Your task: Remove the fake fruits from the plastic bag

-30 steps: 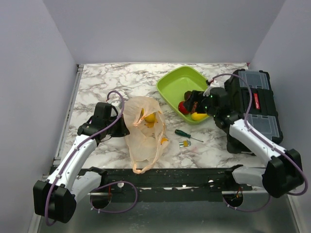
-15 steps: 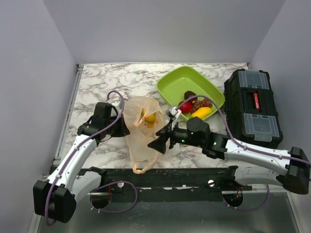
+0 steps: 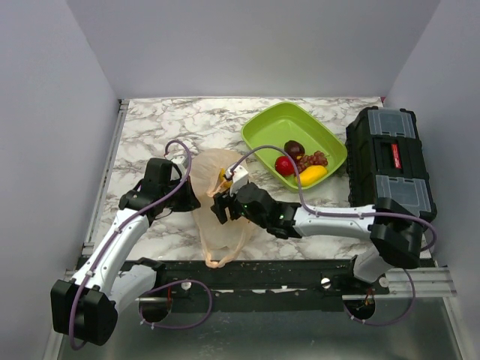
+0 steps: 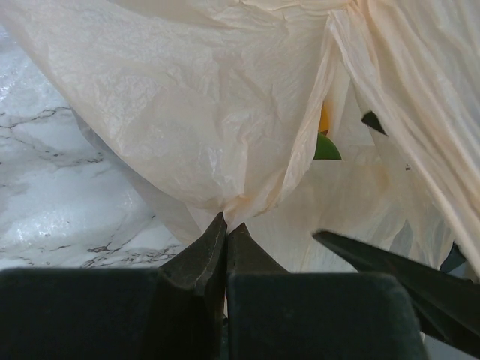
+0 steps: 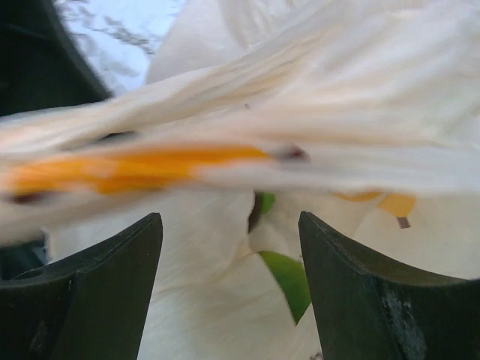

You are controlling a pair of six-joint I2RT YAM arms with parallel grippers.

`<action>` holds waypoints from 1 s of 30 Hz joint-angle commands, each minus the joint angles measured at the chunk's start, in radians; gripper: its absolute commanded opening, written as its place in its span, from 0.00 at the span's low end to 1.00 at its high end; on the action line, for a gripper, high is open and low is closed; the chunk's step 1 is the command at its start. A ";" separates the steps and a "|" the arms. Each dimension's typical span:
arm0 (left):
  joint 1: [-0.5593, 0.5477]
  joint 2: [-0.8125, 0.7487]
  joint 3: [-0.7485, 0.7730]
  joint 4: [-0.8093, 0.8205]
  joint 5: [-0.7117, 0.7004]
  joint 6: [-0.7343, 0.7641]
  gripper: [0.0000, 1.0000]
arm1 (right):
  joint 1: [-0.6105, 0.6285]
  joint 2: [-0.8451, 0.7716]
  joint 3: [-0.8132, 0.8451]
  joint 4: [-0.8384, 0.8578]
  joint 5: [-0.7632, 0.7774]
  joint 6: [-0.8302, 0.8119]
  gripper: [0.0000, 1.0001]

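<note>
The peach plastic bag (image 3: 216,217) lies on the marble table between the arms. My left gripper (image 3: 193,197) is shut on a fold of the bag's left edge (image 4: 225,214). My right gripper (image 3: 220,205) stands open at the bag's mouth, its fingers (image 5: 105,277) on either side of crumpled plastic (image 5: 337,90). A green leaf (image 5: 286,279) and a yellow-orange piece (image 5: 112,171) show inside the bag; yellow also shows by its top (image 3: 224,178). More fake fruits lie in the tray: a red apple (image 3: 284,165), a dark plum (image 3: 294,148), a yellow piece (image 3: 312,175).
The lime-green tray (image 3: 270,124) sits at the back right of the bag. A black toolbox (image 3: 390,161) stands along the right edge. The right forearm (image 3: 330,220) stretches across the table in front of the tray.
My right arm has swung from the tray across to the bag's mouth, and its jaws have narrowed a little. The left gripper and the bag have stayed put.
</note>
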 commanded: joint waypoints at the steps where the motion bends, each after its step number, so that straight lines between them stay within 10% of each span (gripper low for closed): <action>1: 0.007 -0.015 0.016 0.016 0.008 0.003 0.00 | 0.006 0.102 0.078 0.059 0.209 -0.086 0.75; 13: 0.007 -0.017 0.016 0.018 0.011 0.003 0.00 | 0.002 0.374 0.297 -0.015 0.462 -0.109 0.63; 30: 0.007 -0.015 0.015 0.021 0.023 0.003 0.00 | -0.079 0.550 0.433 -0.055 0.534 -0.126 0.73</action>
